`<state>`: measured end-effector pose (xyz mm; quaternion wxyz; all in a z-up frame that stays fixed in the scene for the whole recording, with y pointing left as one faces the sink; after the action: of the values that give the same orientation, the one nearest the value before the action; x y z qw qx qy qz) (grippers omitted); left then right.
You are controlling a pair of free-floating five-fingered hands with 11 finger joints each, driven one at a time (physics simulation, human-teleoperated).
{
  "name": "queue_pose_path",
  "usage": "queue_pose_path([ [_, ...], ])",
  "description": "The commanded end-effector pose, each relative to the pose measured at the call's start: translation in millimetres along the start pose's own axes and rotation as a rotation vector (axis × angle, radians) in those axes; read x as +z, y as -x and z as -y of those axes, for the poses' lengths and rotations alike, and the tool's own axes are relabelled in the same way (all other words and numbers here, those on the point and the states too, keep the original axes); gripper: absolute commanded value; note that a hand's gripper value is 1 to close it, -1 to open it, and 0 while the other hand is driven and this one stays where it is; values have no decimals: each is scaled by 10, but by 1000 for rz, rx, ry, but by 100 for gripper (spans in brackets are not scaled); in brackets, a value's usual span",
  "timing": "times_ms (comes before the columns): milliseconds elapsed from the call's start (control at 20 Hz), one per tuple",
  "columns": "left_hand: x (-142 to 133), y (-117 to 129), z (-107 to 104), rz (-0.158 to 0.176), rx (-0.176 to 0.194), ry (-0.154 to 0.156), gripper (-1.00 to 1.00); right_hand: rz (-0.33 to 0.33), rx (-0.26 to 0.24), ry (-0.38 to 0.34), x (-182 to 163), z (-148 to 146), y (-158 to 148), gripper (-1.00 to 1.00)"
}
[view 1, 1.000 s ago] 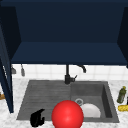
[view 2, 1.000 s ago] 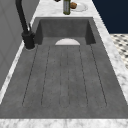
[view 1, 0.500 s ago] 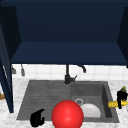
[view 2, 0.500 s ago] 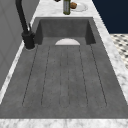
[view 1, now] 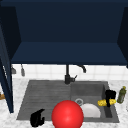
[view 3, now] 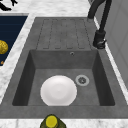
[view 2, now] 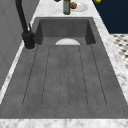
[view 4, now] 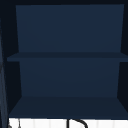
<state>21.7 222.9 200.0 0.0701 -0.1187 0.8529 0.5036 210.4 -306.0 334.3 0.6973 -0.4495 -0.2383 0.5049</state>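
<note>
Yellow, bumpy corn cob (view 1: 106, 102).

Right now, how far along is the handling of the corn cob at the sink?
Done: the right hand is curled around the yellow corn cob and holds it over the sink basin's right rim. In hand: carrying it. Not yet set down; the white plate lies bare. The left hand hangs idle, front left.

A grey sink (view 2: 67, 82) is stretching away, its ribbed drainboard lying nearest. A white plate (view 2: 67, 42) is peeking from the basin beyond. A black tap (view 2: 25, 25) is standing at left. A green bottle (view 2: 66, 7) is standing on the far counter.
</note>
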Motion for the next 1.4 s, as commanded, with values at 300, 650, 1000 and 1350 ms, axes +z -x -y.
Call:
queue_pose_path([
  [300,0,0,0,0,0,0,0,66,2,20,-284,-467,-716,100],
  [650,0,0,0,0,0,0,0,54,63,3,-904,-776,-1187,100],
  [1000,0,0,0,0,0,0,0,89,26,15,-1329,-1192,-1586,100],
  [1350,0,0,0,0,0,0,0,160,68,14,-1782,-1625,-1739,100],
])
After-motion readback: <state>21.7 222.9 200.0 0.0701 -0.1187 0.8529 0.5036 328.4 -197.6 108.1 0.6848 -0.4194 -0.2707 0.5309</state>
